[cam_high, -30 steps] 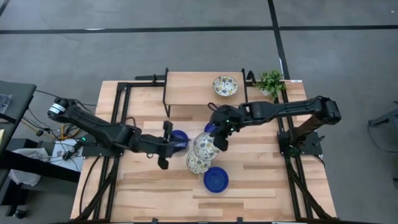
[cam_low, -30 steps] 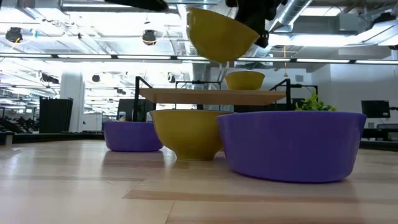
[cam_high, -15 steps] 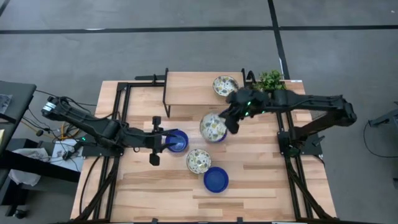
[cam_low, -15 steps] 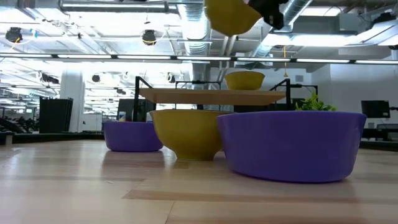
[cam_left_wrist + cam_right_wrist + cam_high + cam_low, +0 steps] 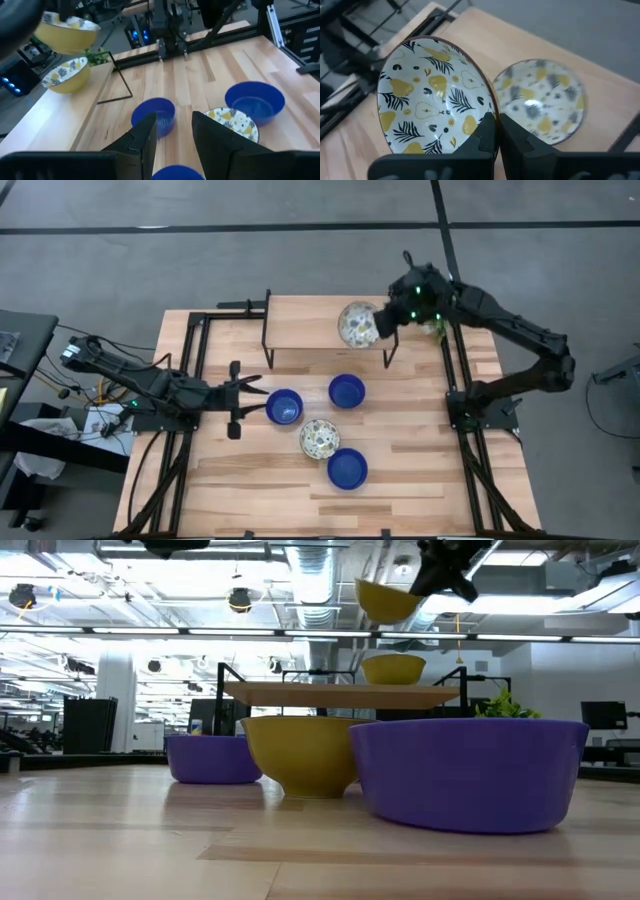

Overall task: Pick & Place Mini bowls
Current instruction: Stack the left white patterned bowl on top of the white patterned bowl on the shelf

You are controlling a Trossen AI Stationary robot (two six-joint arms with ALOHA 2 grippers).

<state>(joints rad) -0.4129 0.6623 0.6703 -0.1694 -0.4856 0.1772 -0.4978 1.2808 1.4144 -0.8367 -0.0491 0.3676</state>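
My right gripper (image 5: 379, 325) is shut on a cream bowl with a green-yellow pattern (image 5: 356, 325), held in the air over the raised wooden shelf (image 5: 300, 330). A second patterned bowl (image 5: 542, 102) stands on the shelf beside it. A third patterned bowl (image 5: 319, 438) and three blue bowls (image 5: 284, 407) (image 5: 347, 391) (image 5: 347, 468) stand on the table. My left gripper (image 5: 235, 398) is open and empty, just left of the nearest blue bowl. My right gripper holds the patterned bowl by its rim (image 5: 489, 111), on the side toward the table's right edge, with one finger inside the bowl and one outside. The bowl is lifted clear above the shelf and tilted, its hollow facing up (image 5: 388, 600).
A small green plant (image 5: 436, 310) stands at the shelf's right end, close to my right arm. Black frame rails (image 5: 195, 350) run along the table's left and right sides. Bare wood lies at the near left of the table (image 5: 240, 480).
My right gripper has carried the patterned bowl up and toward the far edge, from above the middle of the table to over the shelf. This uncovers a blue bowl beneath. My left gripper has drawn back toward the table's left edge, away from the blue bowl.
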